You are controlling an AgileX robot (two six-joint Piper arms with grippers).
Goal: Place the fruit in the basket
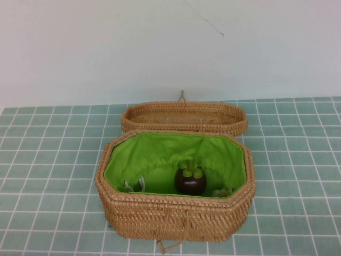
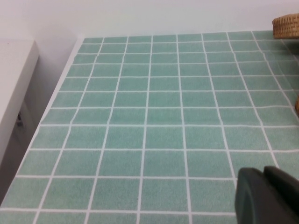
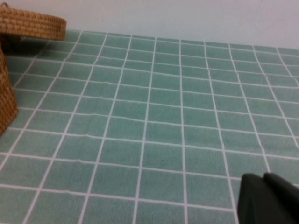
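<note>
The basket (image 1: 176, 216) stands open in the middle of the table in the high view, showing its green lining. Its wicker lid (image 1: 184, 118) lies folded back behind it. The fruit (image 1: 190, 181), dark maroon with light green leaves on top, sits inside the basket near the front wall. Neither arm shows in the high view. My left gripper (image 2: 264, 173) is shut and empty, over bare tiles to the left of the basket. My right gripper (image 3: 264, 177) is shut and empty over tiles to the right of the basket.
The table is covered with a green tiled cloth (image 1: 48, 160). A white ledge (image 2: 11, 84) runs along the table's left edge. The lid's end (image 2: 286, 25) shows in the left wrist view. The lid (image 3: 32, 25) and basket wall (image 3: 5, 98) show in the right wrist view.
</note>
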